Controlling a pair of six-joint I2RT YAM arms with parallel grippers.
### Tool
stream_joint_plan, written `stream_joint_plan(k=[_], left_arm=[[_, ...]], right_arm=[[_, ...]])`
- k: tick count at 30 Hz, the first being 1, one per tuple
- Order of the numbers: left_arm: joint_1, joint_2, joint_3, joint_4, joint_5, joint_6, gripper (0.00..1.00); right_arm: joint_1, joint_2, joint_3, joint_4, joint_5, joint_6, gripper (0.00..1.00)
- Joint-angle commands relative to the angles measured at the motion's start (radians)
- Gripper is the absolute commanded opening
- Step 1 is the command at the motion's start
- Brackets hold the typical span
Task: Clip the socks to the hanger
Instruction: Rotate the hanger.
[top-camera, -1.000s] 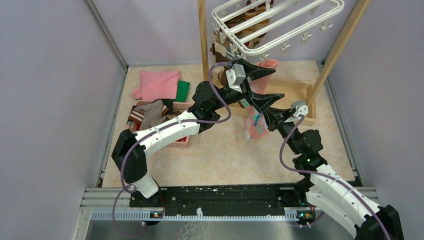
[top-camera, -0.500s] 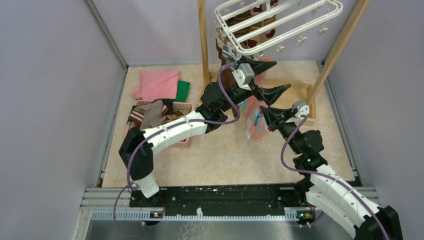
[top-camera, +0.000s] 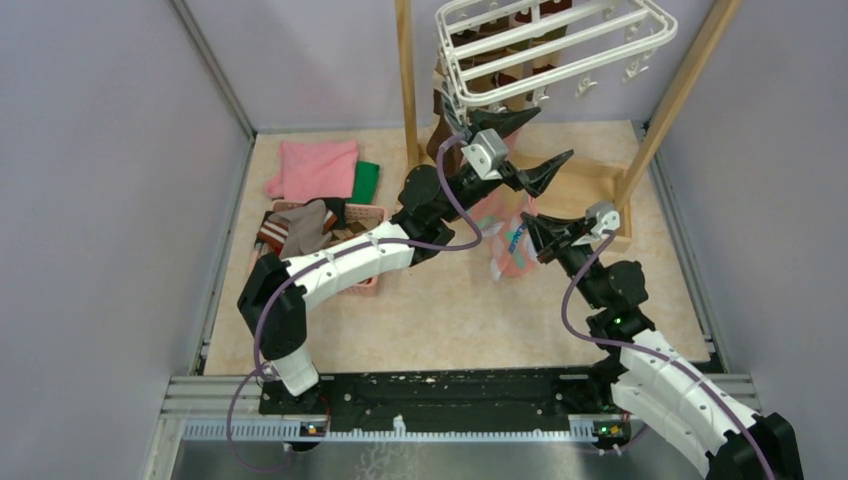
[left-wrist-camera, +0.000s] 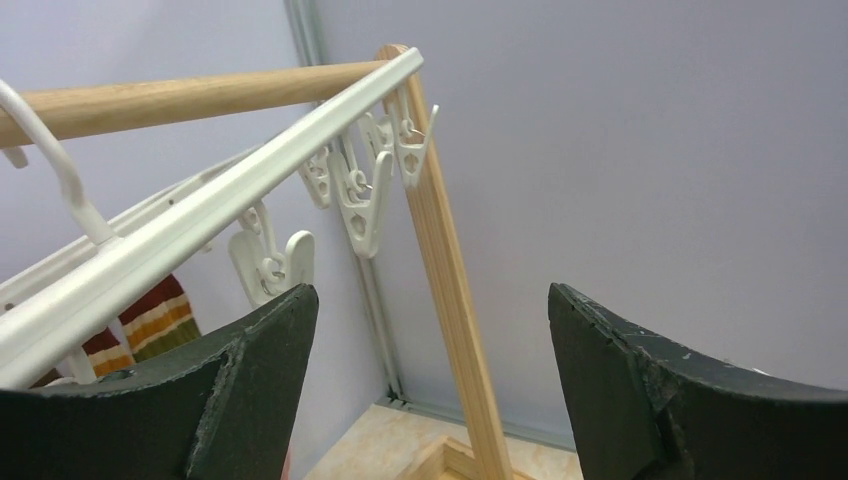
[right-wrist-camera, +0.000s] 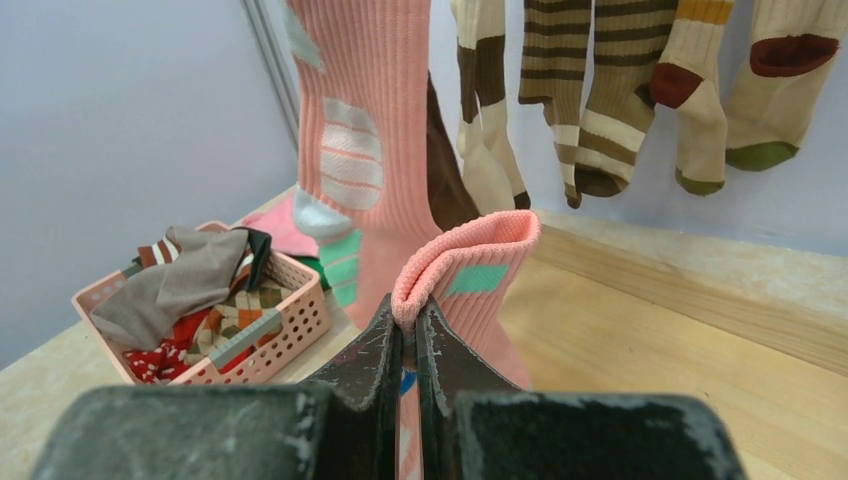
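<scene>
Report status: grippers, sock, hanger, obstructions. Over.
Left gripper open, facing the hanger and its clips. Right gripper shut on pink sock, not yet clipped. Nothing seen across the empty clips.

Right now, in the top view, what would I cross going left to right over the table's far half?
From the left: pink cloth → green cloth → left wooden post → pink sock pinched by the right gripper → right wooden post. The left gripper overlaps the sock, so it is omitted.

Claw (left-wrist-camera: 430, 292) spread wide — hanger (left-wrist-camera: 230, 188) above.
</scene>
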Motion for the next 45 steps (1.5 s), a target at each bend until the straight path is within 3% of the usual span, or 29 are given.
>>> stream_joint_plan(k=[1, 10, 31, 39, 45], left_arm=[[-0.003, -0.016, 0.008, 0.083, -0.046, 0.031, 0.90], [-0.032, -0.070, -0.065, 0.123, -0.089, 0.067, 0.82], [-0.038, -0.217, -0.151, -0.003, -0.264, 0.204, 0.83], [0.029, -0.289, -0.160, -0.139, -0.189, 0.118, 0.82], [0.164, -0.319, -0.187, -0.171, -0.003, -0.090, 0.80]], right_arm=[[-0.004, -0.010, 0.003, 0.061, -0.012, 0.012, 0.00], [-0.009, -0.007, -0.002, 0.066, -0.016, 0.016, 0.00], [-0.015, -0.008, -0.005, 0.072, -0.023, 0.024, 0.00], [-0.017, -0.025, -0.006, 0.062, -0.025, 0.021, 0.00], [-0.019, -0.025, -0.004, 0.066, -0.033, 0.023, 0.00]])
